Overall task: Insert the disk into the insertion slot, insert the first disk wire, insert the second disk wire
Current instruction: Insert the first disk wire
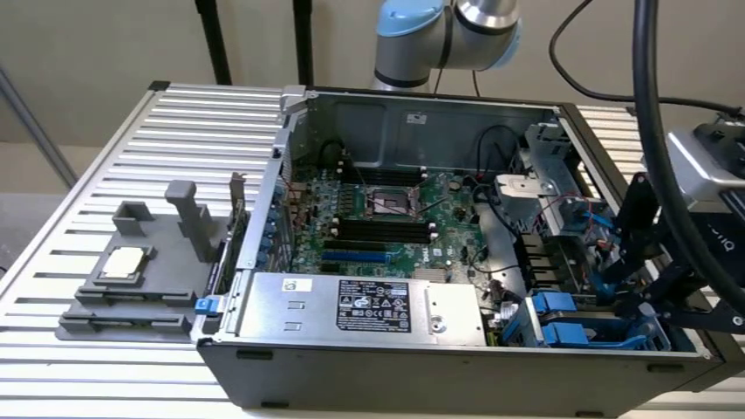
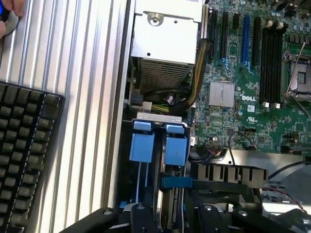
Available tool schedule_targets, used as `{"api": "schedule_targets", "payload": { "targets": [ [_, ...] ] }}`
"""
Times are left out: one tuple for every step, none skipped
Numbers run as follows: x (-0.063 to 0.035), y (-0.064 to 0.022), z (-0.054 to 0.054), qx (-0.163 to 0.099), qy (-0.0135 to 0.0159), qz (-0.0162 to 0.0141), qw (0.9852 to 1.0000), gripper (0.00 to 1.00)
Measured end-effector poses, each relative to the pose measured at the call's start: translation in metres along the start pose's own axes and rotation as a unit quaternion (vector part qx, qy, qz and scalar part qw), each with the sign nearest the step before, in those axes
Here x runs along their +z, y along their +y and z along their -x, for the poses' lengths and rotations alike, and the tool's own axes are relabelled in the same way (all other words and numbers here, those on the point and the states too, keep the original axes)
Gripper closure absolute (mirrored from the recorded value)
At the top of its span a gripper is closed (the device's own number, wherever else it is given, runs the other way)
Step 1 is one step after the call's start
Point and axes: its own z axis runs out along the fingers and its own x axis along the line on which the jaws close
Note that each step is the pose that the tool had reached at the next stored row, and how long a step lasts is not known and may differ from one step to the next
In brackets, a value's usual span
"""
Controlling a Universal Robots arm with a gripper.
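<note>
1. Aluminium slats of the tabletop (image 1: 70, 218) fill the exterior view's left. On them sits a grey plastic fixture (image 1: 140, 279) with a square chip (image 1: 125, 264) lying on it, well apart from the work. In the wrist view a black keyboard (image 2: 24, 160) lies on the slats beside the case.
2. Next comes the open computer case (image 1: 466, 362). A silver power supply (image 1: 361, 305) with a black label sits against the front wall, and the green motherboard (image 1: 385, 218) lies behind it.
3. Just to the exterior view's right of the power supply is the insertion slot (image 1: 557, 321), a grey cage bay. Two blue tabs (image 2: 142, 143) stand side by side at its mouth.
4. Of the disk (image 2: 176, 183), only a short blue bar shows, which I judge to be the edge of its carrier. It lies in the cage, in line with the tab nearer the motherboard and straight ahead of the gripper. The drive body is hidden. I cannot tell whether it is fully seated, or whether any disk wire is plugged in.
5. The gripper (image 1: 640, 301) is at the exterior view's far right, low over the cage.
6. Fingers: they are part open.
7. Handling, as a judgement:
   - The drive is likely stiff and dense for its size.
   - It has smooth metal faces that could slip, and it is sensitive to knocks.
   - The plastic carrier probably flexes a little.
   - The best hold is across the long side rails, clear of the label face and the connector end.
</note>
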Motion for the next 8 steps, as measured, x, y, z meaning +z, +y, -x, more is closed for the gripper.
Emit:
{"api": "schedule_targets", "payload": {
  "targets": [
    [-0.0003, -0.0026, -0.001, 0.0, -0.0003, 0.0015, 1.0, 0.61],
    [-0.0006, -0.0051, -0.002, 0.0, -0.0008, 0.0023, 1.0, 0.61],
    [-0.0009, -0.0079, -0.003, 0.0, -0.0017, 0.0026, 1.0, 0.61],
    [-0.0011, -0.0102, -0.003, 0.0, -0.0028, 0.0027, 1.0, 0.61],
    [-0.0013, -0.0121, -0.004, 0.0, -0.0042, 0.0027, 1.0, 0.61],
    [-0.0015, -0.0134, -0.004, 0.0, -0.006, 0.0026, 1.0, 0.61],
    [-0.0015, -0.0143, -0.005, -0.001, -0.0088, 0.0024, 1.0, 0.61],
    [-0.0015, -0.0149, -0.005, -0.002, -0.0121, 0.0022, 0.9999, 0.61]
  ]
}}
